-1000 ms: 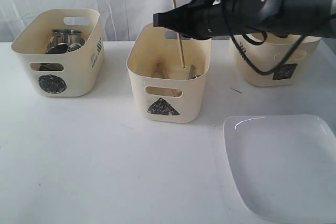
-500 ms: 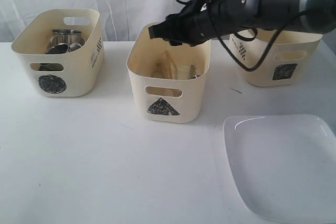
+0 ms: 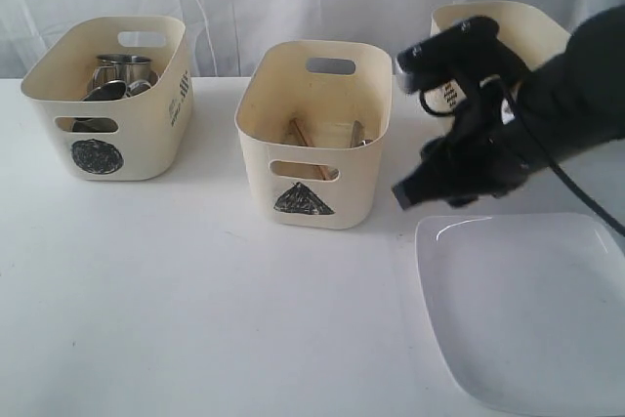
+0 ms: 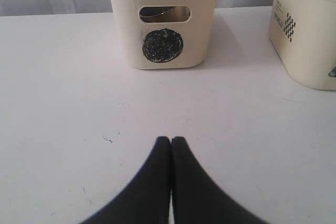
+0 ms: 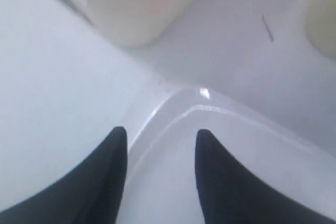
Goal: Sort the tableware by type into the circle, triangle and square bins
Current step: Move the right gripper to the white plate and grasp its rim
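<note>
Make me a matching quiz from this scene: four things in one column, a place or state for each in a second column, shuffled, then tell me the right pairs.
Column one:
1. circle bin
2. triangle bin
3. plate
4. left gripper

Column two:
A. shut, holding nothing
B. has steel mugs inside
C. lies flat on the table, outside every bin
D. has wooden chopsticks inside

Pairs: 1-B, 2-D, 3-C, 4-A.
</note>
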Available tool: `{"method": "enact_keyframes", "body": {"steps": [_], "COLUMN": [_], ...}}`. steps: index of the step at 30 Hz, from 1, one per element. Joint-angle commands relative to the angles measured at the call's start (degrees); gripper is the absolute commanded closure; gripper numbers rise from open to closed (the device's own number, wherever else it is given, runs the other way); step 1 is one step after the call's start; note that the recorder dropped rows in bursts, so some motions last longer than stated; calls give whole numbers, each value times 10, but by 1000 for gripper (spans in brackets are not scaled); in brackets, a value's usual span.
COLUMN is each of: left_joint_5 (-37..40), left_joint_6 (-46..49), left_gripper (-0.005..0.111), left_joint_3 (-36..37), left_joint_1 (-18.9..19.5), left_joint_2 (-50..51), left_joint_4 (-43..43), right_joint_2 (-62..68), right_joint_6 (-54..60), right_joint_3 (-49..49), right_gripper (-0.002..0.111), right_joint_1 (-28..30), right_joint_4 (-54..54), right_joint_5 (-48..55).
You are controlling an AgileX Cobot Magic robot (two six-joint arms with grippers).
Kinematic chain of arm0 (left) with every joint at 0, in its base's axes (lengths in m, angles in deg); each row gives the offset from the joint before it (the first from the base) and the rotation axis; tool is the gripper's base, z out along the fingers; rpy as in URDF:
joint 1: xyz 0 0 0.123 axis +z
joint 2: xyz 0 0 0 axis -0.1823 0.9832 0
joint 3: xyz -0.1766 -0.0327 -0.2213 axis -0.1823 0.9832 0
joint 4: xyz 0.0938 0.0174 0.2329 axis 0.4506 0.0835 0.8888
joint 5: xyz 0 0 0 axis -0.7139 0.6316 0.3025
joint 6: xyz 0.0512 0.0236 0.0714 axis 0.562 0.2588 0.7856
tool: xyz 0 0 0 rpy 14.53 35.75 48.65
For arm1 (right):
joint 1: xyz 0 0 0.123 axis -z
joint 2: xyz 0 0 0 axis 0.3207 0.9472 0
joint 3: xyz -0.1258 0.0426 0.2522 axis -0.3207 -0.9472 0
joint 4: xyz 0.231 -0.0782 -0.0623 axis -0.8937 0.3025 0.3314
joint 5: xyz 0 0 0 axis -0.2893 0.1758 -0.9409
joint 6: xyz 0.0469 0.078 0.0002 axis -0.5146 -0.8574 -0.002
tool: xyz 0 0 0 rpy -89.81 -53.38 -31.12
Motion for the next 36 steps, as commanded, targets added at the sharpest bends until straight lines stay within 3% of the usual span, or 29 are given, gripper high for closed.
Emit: {"method": "enact_keyframes", "body": {"steps": [1,8,13,20,26,36], "left_joint_5": [0,0,0,0,0,0], "left_joint_6": [-2,-2,-2,-2,-2,-2], "left_gripper": [107,107,107,107,107,107], "left_joint_3": [2,2,2,2,2,2], "left_joint_1": [0,0,0,0,0,0], "left_joint_2": [-3,-3,-3,-3,-3,-3], "left_joint_4": [-3,-3,-3,-3,-3,-3], "right_joint_2": [-32,-23,10,83,145,191], "right_joint_6": [0,2,-48,-218,-299,-401], "right_joint_3": [-47,-80,-80,-80,-78,-78], "right_gripper": [63,50,50,51,51,51], "right_joint_1": [0,-37,-91,-154,-196,-219], "right_joint_4": [22,57,74,206,244,309], "right_joint_5": [57,69,69,74,73,99]}}
